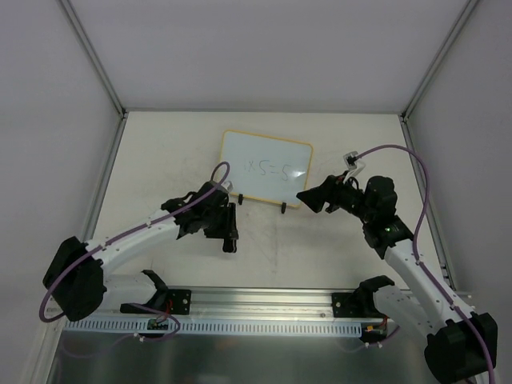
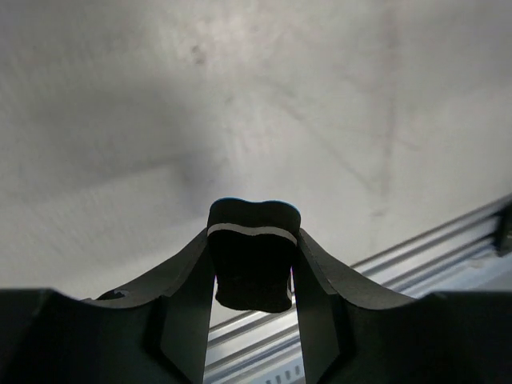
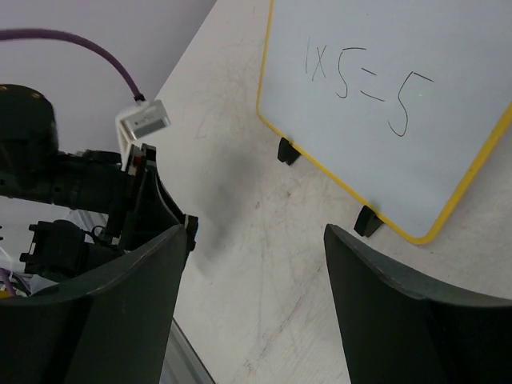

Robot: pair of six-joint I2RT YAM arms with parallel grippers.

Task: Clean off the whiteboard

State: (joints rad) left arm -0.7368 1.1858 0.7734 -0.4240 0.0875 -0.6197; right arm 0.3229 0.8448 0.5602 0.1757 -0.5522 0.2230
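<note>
The whiteboard (image 1: 268, 164) lies at the back middle of the table, yellow-framed, with "1x5=5" written on it in dark ink. It also fills the upper right of the right wrist view (image 3: 464, 152), where its two black clip feet (image 3: 286, 150) show. My left gripper (image 1: 230, 232) hangs just in front of the board's left lower corner, shut on a small eraser (image 2: 254, 256) with a black felt face, a white stripe and a blue back. My right gripper (image 1: 308, 198) is open and empty at the board's right lower corner; its fingers (image 3: 376, 312) stand wide apart over bare table.
A metal rail (image 1: 264, 300) runs along the near edge and also shows in the left wrist view (image 2: 432, 256). White enclosure walls with metal posts (image 1: 96, 56) close the left, back and right sides. The left arm (image 3: 80, 184) shows in the right wrist view.
</note>
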